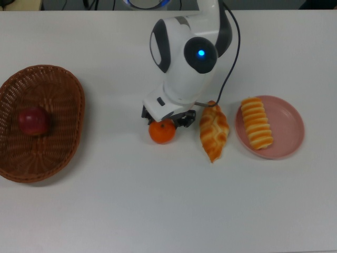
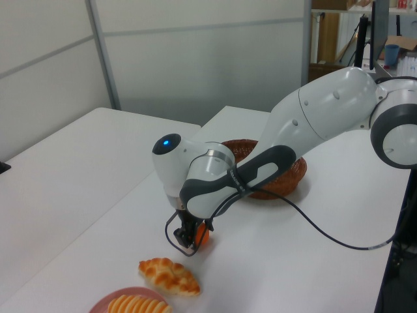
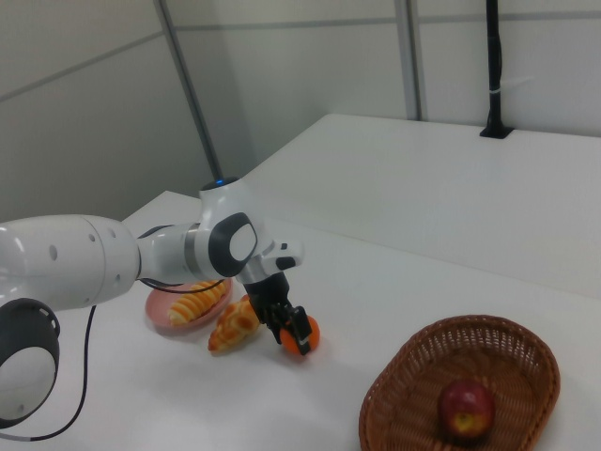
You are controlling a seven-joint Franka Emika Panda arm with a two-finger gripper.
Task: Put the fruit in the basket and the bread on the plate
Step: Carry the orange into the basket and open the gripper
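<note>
My gripper is shut on the orange mandarin, near the table's middle and just off the surface in the right view. The braided bread lies on the table at the mandarin's right in the top view. On the pink plate rests the ribbed roll. The dark red apple sits inside the brown wicker basket at the top view's far left. The arm's white body hides the gripper's upper part from above.
A black cable runs from the arm's wrist across the table behind the bread. White tabletop stretches between the mandarin and the basket. The left view shows the table's edge at its right.
</note>
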